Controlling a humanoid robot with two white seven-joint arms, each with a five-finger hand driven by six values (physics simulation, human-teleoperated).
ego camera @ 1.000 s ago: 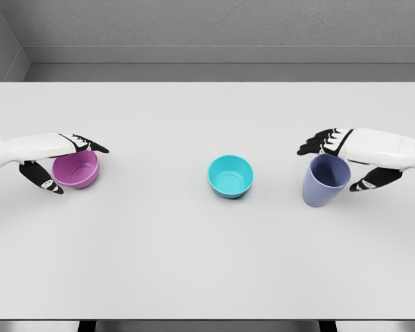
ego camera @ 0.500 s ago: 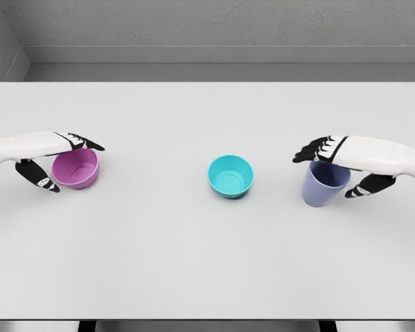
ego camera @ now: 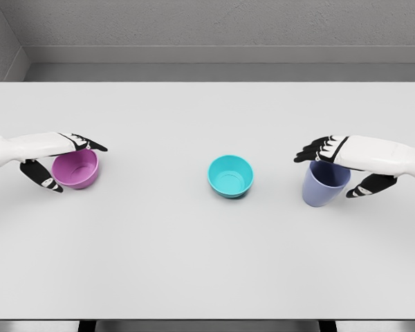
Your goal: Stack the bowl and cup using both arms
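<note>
No text, label, brand, number or sign can be read anywhere in this view. The purple bowl (ego camera: 76, 169), the teal bowl (ego camera: 230, 176) and the blue cup (ego camera: 324, 184) are plain, single-coloured and unmarked. The white surface (ego camera: 207, 263) carries no print, and the arms' white shells and black fingers (ego camera: 311, 150) show no lettering.

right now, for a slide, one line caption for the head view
Left hand open around the purple bowl, right hand open around the blue cup, teal bowl untouched between them.
</note>
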